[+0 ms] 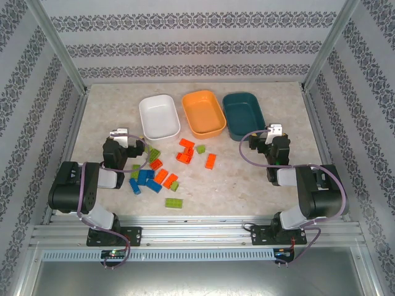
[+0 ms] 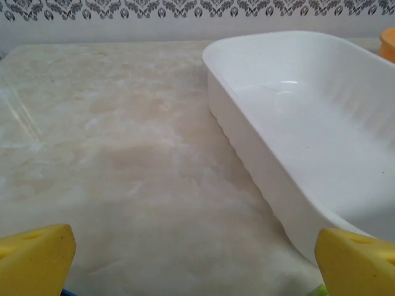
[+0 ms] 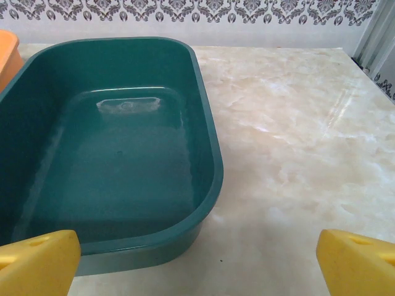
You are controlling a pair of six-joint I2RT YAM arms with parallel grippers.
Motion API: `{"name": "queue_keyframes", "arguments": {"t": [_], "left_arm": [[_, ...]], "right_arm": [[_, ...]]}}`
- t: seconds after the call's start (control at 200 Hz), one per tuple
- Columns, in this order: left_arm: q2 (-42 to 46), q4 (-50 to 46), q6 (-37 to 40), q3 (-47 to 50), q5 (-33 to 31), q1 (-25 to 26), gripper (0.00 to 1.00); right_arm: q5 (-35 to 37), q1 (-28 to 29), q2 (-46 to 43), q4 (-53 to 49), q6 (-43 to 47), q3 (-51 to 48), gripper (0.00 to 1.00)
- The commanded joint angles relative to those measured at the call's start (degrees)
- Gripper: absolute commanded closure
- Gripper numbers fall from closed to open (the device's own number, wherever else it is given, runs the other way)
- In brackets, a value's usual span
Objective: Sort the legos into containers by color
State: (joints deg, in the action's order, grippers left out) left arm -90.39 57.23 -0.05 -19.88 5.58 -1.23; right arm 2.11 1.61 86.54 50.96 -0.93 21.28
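Small studded plastic legos [image 1: 160, 176] in blue, orange and lime green lie scattered on the marbled beige table [image 1: 247, 179], all outside the three empty dishes behind them: white plastic dish [image 1: 159, 116], orange plastic dish [image 1: 203, 113], dark teal plastic dish [image 1: 244, 114]. Left gripper [image 2: 191, 259] has its fingers wide apart, empty, facing the white dish. Right gripper [image 3: 197, 259] has its fingers wide apart, empty, facing the teal dish.

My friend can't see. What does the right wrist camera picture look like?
An empty dark teal dish sits on a pale marbled table, on the left. The right gripper is wide open, holding nothing, its yellow fingertips at the bottom corners. An orange dish peeks in at far left.
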Motion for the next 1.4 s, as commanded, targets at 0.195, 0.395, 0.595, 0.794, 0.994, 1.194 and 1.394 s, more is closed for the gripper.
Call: {"name": "queue_keyframes", "arguments": {"t": [0.195,0.395,0.595,0.794,0.994,1.194,1.394], "left_arm": [[-0.4,-3.2,-1.0,-2.0,-1.8,-0.6,0.0],[-0.4,-3.2,-1.0,-2.0,-1.7,-0.6,0.0],[-0.4,-3.3,-1.0,-2.1,-1.7,-0.6,0.0],[-0.4,-3.5,-0.9,-2.2,-1.8,-0.6,0.0],[4.8,-4.1,-3.1,0.0,-8.2,-0.5,0.0],[18.1,-23.8,-7.3,-4.9,-13.4,-0.5,0.0],[25.3,-62.3,-22.5,-21.4,-18.4,-0.5,0.0]], "right_arm": [[0.2,-0.6,0.0,0.0,-0.6,0.9,0.02],[0.2,-0.6,0.0,0.0,-0.6,0.9,0.02],[0.1,-0.7,0.0,0.0,-0.6,0.9,0.02],[2.8,-0.4,-0.3,0.1,-1.0,0.9,0.02],[9.8,0.6,-6.9,-7.8,-2.2,2.5,0.02],[15.6,-0.3,-16.3,-46.1,-14.6,17.8,0.02],[7.7,-2.1,-16.6,-71.4,-25.4,30.7,0.02]]}}
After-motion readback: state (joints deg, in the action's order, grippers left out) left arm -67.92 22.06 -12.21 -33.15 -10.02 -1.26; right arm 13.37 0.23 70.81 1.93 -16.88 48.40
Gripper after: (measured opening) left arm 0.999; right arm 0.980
